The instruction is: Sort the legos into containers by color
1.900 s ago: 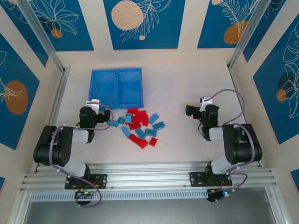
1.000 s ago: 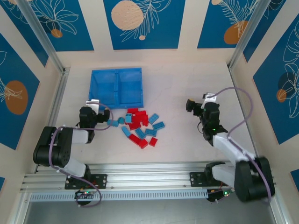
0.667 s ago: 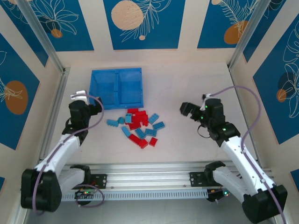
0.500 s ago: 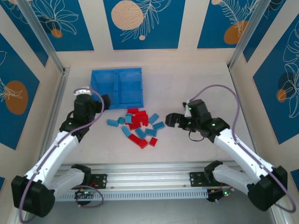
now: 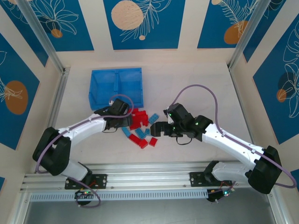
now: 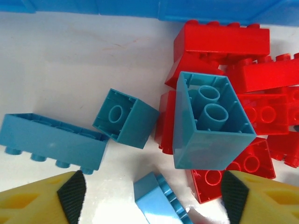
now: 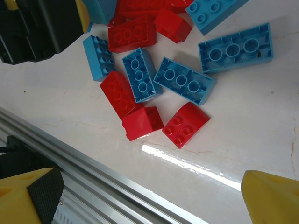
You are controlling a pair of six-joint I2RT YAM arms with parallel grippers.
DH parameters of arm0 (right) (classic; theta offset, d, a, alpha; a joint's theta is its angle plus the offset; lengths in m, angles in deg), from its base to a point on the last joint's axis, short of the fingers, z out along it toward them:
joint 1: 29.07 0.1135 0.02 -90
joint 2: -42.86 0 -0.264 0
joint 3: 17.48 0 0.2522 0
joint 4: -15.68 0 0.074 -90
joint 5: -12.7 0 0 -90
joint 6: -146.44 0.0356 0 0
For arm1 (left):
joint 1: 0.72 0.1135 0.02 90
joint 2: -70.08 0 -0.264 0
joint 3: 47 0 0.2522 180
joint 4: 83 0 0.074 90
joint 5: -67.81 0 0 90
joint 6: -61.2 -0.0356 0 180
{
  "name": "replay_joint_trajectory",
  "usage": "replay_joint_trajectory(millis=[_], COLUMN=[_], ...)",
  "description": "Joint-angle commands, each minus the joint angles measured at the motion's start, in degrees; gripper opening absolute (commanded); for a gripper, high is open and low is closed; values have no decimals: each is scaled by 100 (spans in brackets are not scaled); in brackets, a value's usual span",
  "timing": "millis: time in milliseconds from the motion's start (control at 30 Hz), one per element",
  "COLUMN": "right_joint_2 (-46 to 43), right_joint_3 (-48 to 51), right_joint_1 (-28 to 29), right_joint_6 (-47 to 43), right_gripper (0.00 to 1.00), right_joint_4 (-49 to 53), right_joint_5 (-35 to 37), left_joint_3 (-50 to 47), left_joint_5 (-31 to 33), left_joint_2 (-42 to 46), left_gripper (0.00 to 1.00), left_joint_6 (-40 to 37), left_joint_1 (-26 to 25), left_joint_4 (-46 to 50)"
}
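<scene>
Legos [image 5: 142,130]: lying heaped, red mixed with light blue, just before the tray [image 5: 117,71], its near wall being cut off atop the left wrist view. Left gripper [image 6: 152,196]: hanging over the heap's end nearest the tray, hiding bricks from above, jaws spread, clasping nothing. Right gripper [image 7: 156,196]: hovering at the heap's side farthest from the tray, jaws gaping, fingertips cropped.

No text, label, brand or number can be read anywhere.
</scene>
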Motion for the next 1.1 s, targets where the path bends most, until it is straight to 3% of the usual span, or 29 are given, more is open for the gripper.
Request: replay_joint_trajectory(millis=[0, 267, 367, 600, 767, 1067], right_joint_2=[-134, -227, -210, -209, -210, -192], right_joint_3=[49, 91, 21, -8, -6, -42], right_joint_1=[57, 65, 65, 67, 67, 67], right_joint_6=[186, 230, 208, 199, 217, 202], right_gripper=[99, 99, 99, 99, 99, 99], right_joint_4=[188, 215, 242, 276, 312, 294], right_joint_5=[144, 204, 239, 288, 278, 301], left_joint_3=[298, 571, 612, 650, 631, 892], left_joint_5=[-215, -373, -335, -358, -343, 30], left_joint_2=[-213, -691, -785, -1041, -1081, -1292], left_gripper=[75, 71, 63, 54, 71, 72], left_joint_6=[-174, -420, -435, -418, -420, -520], left_joint_1=[-41, -41, -42, -45, -38, -39], left_joint_4=[-249, -447, -524, -599, -730, -755])
